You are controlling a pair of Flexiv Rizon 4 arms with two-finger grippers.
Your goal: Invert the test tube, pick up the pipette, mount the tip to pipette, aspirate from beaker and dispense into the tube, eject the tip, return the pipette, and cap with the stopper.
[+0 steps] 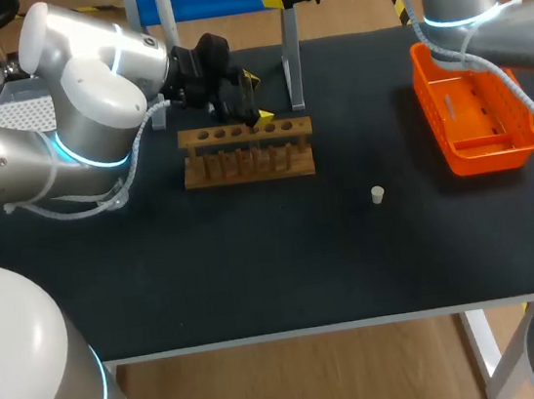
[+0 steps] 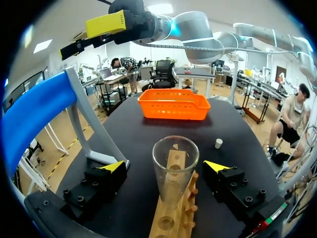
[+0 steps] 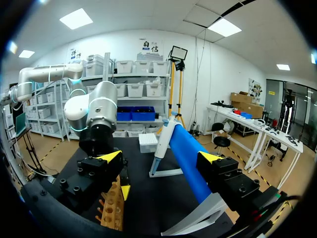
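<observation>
Within the wooden rack (image 2: 171,218) — 1 test tube (image 2: 175,163), mouth up.

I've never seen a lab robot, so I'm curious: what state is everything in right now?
Test tube: upright in the rack, mouth open, no stopper.
Stopper: loose on the table.
Pipette: resting on its stand.
Left gripper: open, either side of the tube.
Right gripper: open.

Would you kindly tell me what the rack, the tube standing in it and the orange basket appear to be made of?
The rack looks like unpainted wood: pale tan, matt, with drilled holes. The tube is clear and glossy, so glass or clear plastic; I cannot tell which. The basket seems to be moulded plastic: uniform bright orange, slightly shiny, with slotted walls.
</observation>
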